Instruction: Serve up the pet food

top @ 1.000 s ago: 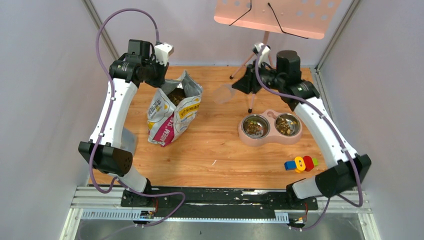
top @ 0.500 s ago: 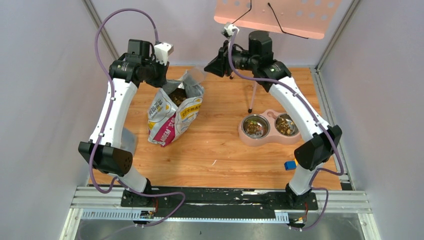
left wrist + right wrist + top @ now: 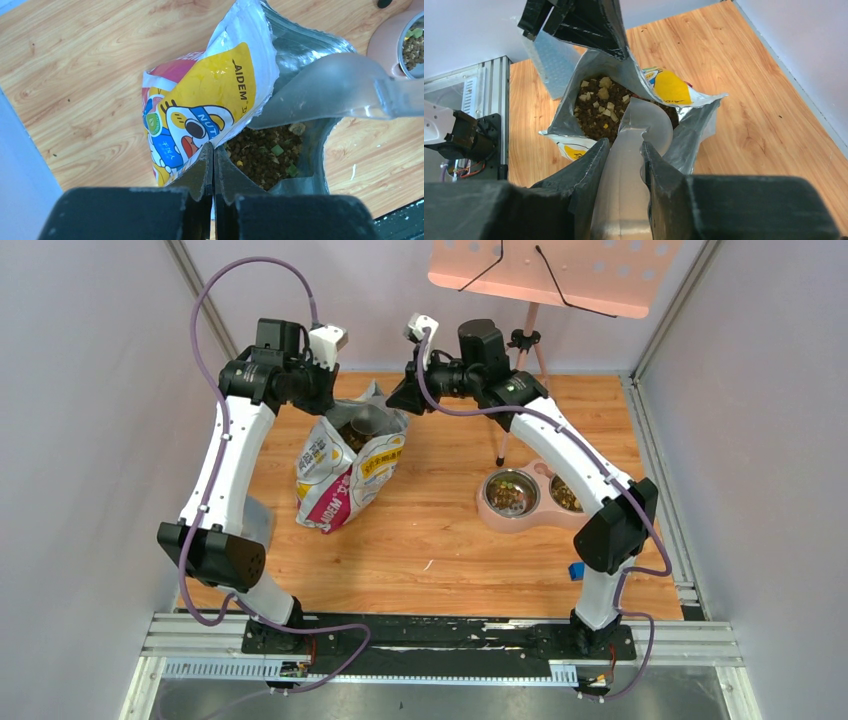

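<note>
Wood-grain table [image 3: 440, 540], seen from the near edge. The printed bag [image 3: 345, 465] stands in the far left part of it, mouth open and facing up, foil lining showing. The pet food [image 3: 260, 155] sits inside the bag: a dark brown mass of small pellets, with a few paler and green bits on top. More of it lies in both wells of the pink feeder [image 3: 487, 512], which rests toward the right edge, well apart from the bag. The left gripper [image 3: 212, 146] is up at the bag's mouth on the left, far side. Its jaws are pressed fully together, with the bag's rim pinched between them, so that side of the mouth is held up. The right gripper [image 3: 624, 150] reaches across from the right with its jaws clamped on the handle of the clear plastic scoop [image 3: 641, 125]. The cup end of the scoop points into the bag's opening, just above the pellets. Whether it touches them I cannot tell. Its underside shows cloudy in the left wrist view, crossing the right half of the mouth. A small blue block [image 3: 577, 570] lies near the right near corner, half hidden behind the right arm's elbow. A pink perforated stand [image 3: 560, 270] on thin legs rises at the far edge.
</note>
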### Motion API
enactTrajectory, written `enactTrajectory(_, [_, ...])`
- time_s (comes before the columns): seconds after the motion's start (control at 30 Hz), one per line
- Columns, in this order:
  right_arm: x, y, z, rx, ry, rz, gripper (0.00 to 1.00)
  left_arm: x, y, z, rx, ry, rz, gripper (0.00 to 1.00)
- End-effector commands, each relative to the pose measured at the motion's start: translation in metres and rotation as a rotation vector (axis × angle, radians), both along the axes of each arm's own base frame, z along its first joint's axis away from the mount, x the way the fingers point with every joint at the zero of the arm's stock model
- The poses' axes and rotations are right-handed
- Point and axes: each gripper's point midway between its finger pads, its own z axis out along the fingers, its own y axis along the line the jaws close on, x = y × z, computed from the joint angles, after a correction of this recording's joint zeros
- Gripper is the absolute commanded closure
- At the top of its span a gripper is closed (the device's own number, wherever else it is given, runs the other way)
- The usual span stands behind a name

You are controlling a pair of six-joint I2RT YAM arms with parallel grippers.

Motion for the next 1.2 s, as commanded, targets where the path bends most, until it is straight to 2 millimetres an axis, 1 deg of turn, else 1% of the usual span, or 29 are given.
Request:
enactTrajectory(0.0, [-0.016, 0.004, 0.008, -0.004, -0.074, 0.057, 1.00, 0.035, -0.018, 0.050, -0.082, -0.215, -0.049, 1.00])
enactTrajectory(0.1, [-0.012, 0.009, -0.008, -0.030, -0.048, 0.062, 1.00, 0.040, -0.017, 0.046, -0.069, -0.214, -0.046, 1.00])
enactTrajectory(0.17, [0.000, 0.015, -0.023, -0.048, -0.012, 0.042, 1.00, 0.042, -0.017, 0.045, -0.069, -0.213, -0.043, 1.00])
enactTrajectory(0.27, [0.015, 0.024, -0.035, -0.055, 0.025, 0.017, 1.00, 0.043, -0.019, 0.044, -0.071, -0.208, -0.051, 1.00])
enactTrajectory(0.43, [0.024, 0.040, -0.024, -0.022, 0.005, 0.028, 1.00, 0.042, -0.014, 0.048, -0.041, -0.228, -0.055, 1.00])
enactTrajectory(0.47, [0.026, 0.044, -0.024, -0.022, -0.003, 0.027, 1.00, 0.041, -0.011, 0.048, -0.024, -0.239, -0.049, 1.00])
enactTrajectory(0.5, [0.028, 0.047, -0.026, -0.024, -0.008, 0.026, 1.00, 0.040, -0.009, 0.054, -0.018, -0.268, -0.045, 1.00])
enactTrajectory(0.53, [0.029, 0.050, -0.029, -0.030, -0.011, 0.022, 1.00, 0.041, -0.005, 0.049, 0.001, -0.267, -0.037, 1.00])
enactTrajectory(0.57, [0.030, 0.054, -0.035, -0.040, -0.009, 0.020, 1.00, 0.040, -0.003, 0.055, 0.009, -0.298, -0.036, 1.00])
enactTrajectory(0.6, [0.030, 0.057, -0.042, -0.050, -0.003, 0.017, 1.00, 0.040, 0.000, 0.050, 0.022, -0.292, -0.027, 1.00])
enactTrajectory(0.7, [0.027, 0.064, -0.059, -0.082, 0.021, 0.022, 1.00, 0.036, 0.004, 0.048, 0.046, -0.293, -0.023, 1.00])
enactTrajectory(0.87, [0.030, 0.069, -0.073, -0.135, 0.002, -0.001, 1.00, 0.029, 0.009, 0.046, 0.075, -0.270, -0.021, 1.00])
enactTrajectory(0.93, [0.031, 0.070, -0.084, -0.179, -0.001, -0.011, 1.00, 0.028, 0.011, 0.050, 0.084, -0.279, -0.017, 1.00])
enactTrajectory(1.03, [0.027, 0.068, -0.105, -0.243, 0.021, -0.016, 1.00, 0.030, 0.013, 0.057, 0.084, -0.297, -0.005, 1.00])
enactTrajectory(1.17, [0.022, 0.065, -0.137, -0.307, 0.063, -0.018, 1.00, 0.032, 0.014, 0.056, 0.087, -0.291, 0.007, 1.00])
